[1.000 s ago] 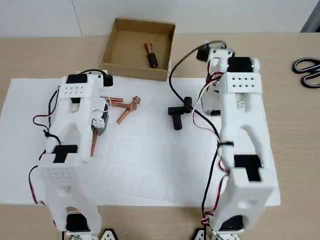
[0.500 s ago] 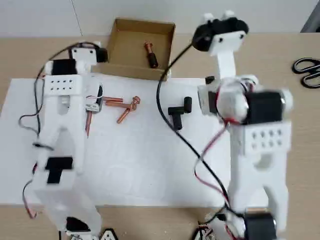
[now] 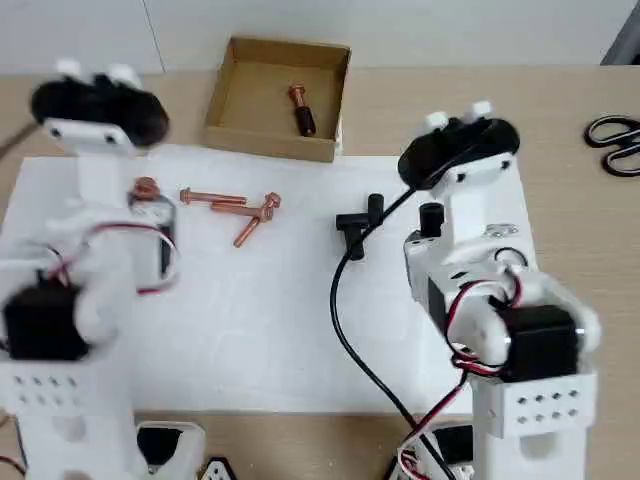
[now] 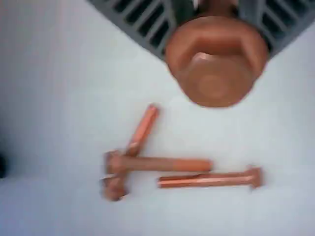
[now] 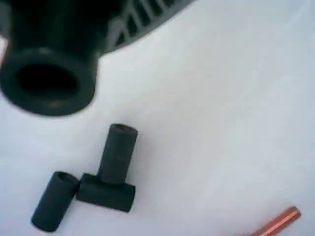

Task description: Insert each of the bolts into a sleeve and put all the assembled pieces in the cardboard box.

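Left wrist view, bolt (image 4: pixel 214 64): pinched in left gripper (image 4: pixel 212 9), head outward; stiff, slippery, probably light
Sleeve (image 5: pixel 47 81): clamped in right gripper (image 5: pixel 74 29); rigid, hold mid-body
Box (image 3: pixel 225 100): beyond the sheet (image 3: pixel 280 330)

Loose bolts (image 3: pixel 240 207), sleeves (image 3: pixel 352 221); assembly (image 3: pixel 302 110) in box (image 3: pixel 268 143)

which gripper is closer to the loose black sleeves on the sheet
Right. The right gripper, holding a sleeve, sits beside the loose sleeves; the left gripper, holding a bolt, is beyond the loose bolts.
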Motion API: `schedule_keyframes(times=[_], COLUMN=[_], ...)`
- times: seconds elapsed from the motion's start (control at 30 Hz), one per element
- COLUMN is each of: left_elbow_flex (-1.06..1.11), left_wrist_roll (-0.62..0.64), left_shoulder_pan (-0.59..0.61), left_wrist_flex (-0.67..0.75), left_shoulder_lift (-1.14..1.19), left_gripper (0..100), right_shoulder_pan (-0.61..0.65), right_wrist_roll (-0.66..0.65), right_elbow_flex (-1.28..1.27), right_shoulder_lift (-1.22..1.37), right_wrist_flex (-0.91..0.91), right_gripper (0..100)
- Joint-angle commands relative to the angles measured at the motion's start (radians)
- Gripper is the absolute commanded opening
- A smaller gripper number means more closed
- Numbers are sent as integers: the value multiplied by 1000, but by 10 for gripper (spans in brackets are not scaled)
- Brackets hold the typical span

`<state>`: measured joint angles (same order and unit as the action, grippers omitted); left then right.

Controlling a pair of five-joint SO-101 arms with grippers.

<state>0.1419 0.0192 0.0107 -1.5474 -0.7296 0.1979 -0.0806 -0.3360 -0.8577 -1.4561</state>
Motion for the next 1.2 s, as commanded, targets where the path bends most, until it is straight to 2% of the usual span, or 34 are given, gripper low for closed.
schedule_keyframes(times=[0.0, 0.1, 0.2, 0.33, 0.53, 0.73, 1.17], left_elbow_flex=[193, 321, 437, 538, 578, 581, 596], left_wrist_roll=[149, 261, 313, 377, 423, 423, 425], left_shoulder_pan=[-103, -163, -176, -193, -265, -358, -456], left_wrist_flex=[169, 351, 528, 658, 710, 717, 710], left_shoulder_lift=[-130, -213, -270, -316, -321, -321, -324], left_gripper=[6, 6, 6, 6, 6, 6, 6], right_shoulder_pan=[59, 117, 159, 217, 309, 427, 473], right_wrist_roll=[28, 117, 143, 143, 144, 144, 144], right_elbow_flex=[-167, -325, -459, -626, -841, -922, -924], right_shoulder_lift=[-104, -208, -320, -467, -630, -720, -730], right_wrist_flex=[159, 269, 372, 453, 521, 564, 567], right_gripper=[6, 6, 5, 5, 5, 4, 4])
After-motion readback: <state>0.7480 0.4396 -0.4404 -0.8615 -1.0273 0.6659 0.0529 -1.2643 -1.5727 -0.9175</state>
